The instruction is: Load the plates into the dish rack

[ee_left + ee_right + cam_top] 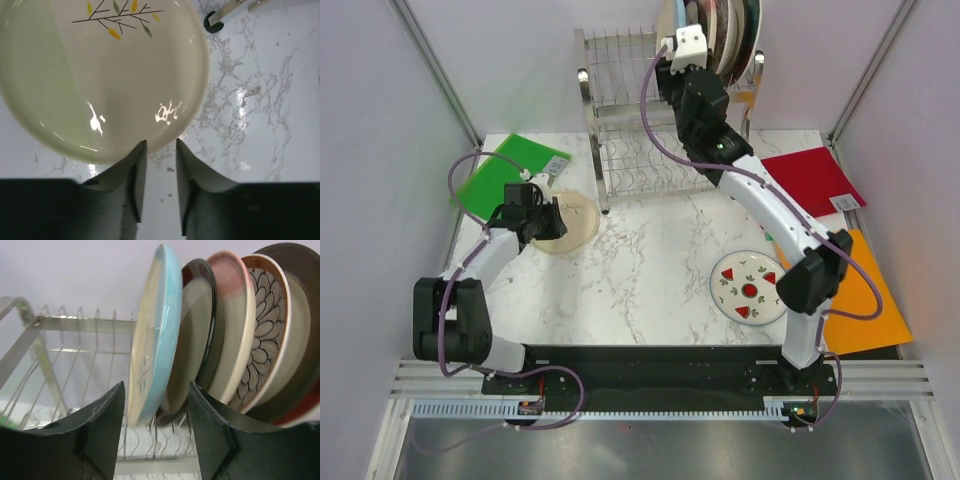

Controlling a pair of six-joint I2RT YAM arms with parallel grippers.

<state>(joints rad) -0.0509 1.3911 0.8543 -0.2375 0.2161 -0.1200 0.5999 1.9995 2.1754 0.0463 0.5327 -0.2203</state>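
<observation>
The chrome dish rack stands at the back of the table. Several plates stand upright in its upper tier at the right, the leftmost one cream and light blue. My right gripper is open, one finger either side of that plate's lower edge without touching it. A cream plate with a leaf sprig lies flat at the left. My left gripper is open at its near rim, the left fingertip at the edge and only bare table in the gap. A watermelon plate lies front right.
A green mat lies back left, a red mat back right and an orange mat at the right edge. The rack's empty slots lie left of the standing plates. A rack foot is just beyond the cream plate.
</observation>
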